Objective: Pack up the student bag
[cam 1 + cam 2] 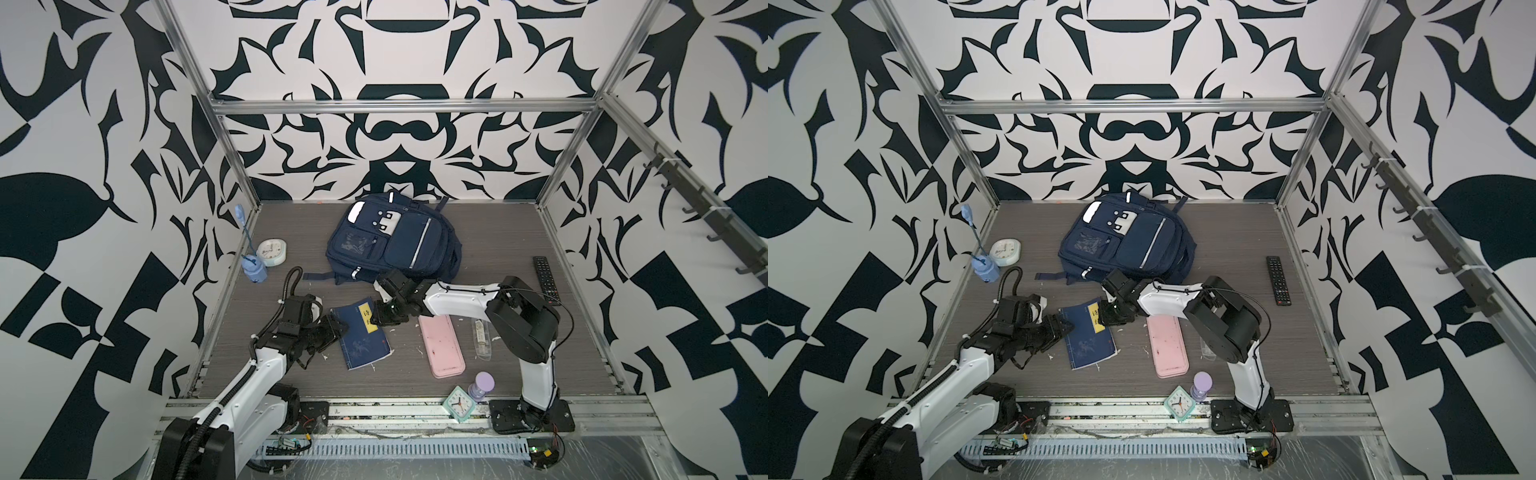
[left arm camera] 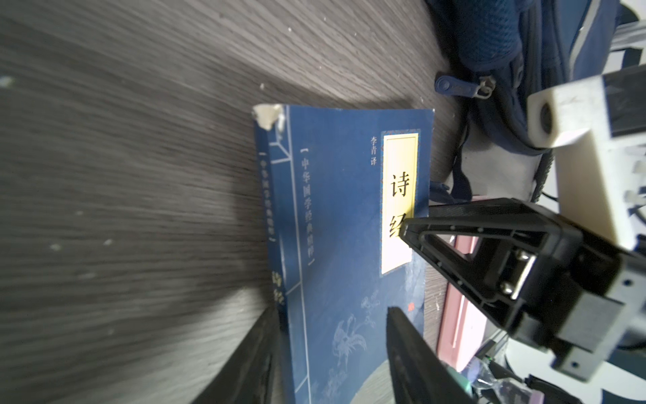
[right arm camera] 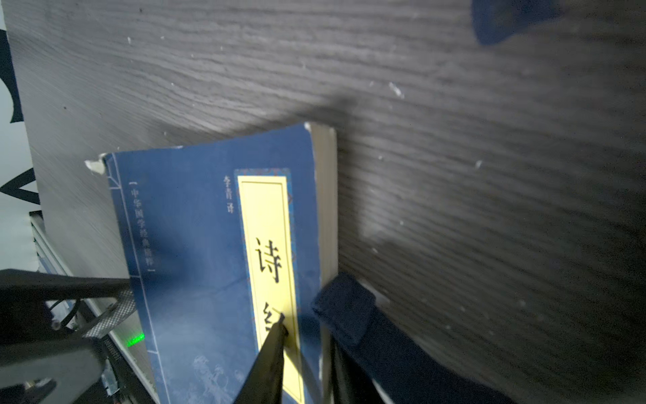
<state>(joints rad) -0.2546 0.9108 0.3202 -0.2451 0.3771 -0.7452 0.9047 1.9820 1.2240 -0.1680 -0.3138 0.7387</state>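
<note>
Packing barely begun: navy-blue fabric student bag (image 1: 395,243) looks shut, nothing visibly inside.
The right gripper (image 1: 376,319) pinches the blue paperback book (image 1: 365,338); the left gripper (image 1: 341,328) gapes astride its spine.

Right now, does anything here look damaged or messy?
Yes. The dark blue paperback book has a torn corner at its spine, showing white paper, and small white scraps lie scattered on the grey wood-grain table around it.

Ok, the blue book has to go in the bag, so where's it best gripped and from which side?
Take the blue book by its long page edge, coming from the side of the pink case: it is thin, and that edge looks raised off the table where the right tool pinches it.
</note>
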